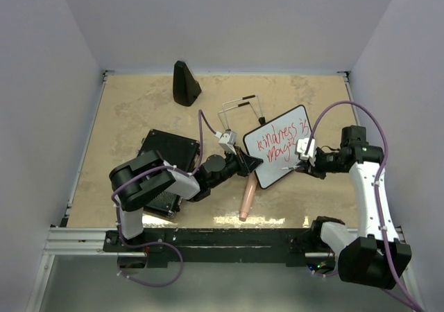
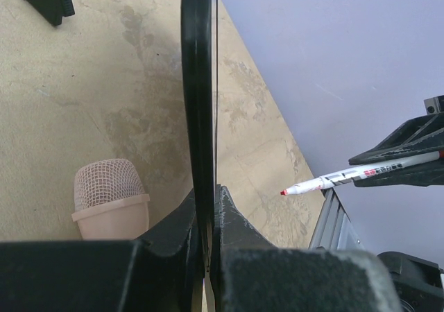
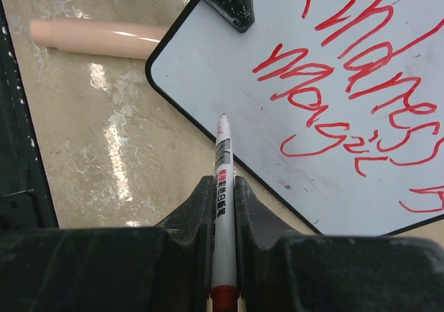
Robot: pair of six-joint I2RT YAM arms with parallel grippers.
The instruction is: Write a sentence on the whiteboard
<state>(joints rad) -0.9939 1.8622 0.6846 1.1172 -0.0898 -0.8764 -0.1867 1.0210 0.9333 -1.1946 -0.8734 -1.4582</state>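
Note:
The whiteboard (image 1: pixel 277 145) is held tilted up off the table and carries red handwriting in two lines. My left gripper (image 1: pixel 251 163) is shut on its left edge. The left wrist view shows the board edge-on as a black frame (image 2: pixel 198 83) pinched in the gripper (image 2: pixel 206 194). My right gripper (image 1: pixel 303 158) is at the board's right side, shut on a white marker (image 3: pixel 223 166) in its jaws (image 3: pixel 223 184). The red tip points at the board (image 3: pixel 333 83) near its lower edge. From the left wrist view the marker (image 2: pixel 347 179) stands a short gap off the board's face.
A pink microphone-like object (image 1: pixel 247 200) lies on the table under the board's left end, also seen in the left wrist view (image 2: pixel 111 197). A black ribbed case (image 1: pixel 166 166) sits by the left arm. A black cone (image 1: pixel 185 83) and a wire stand (image 1: pixel 239 114) are behind.

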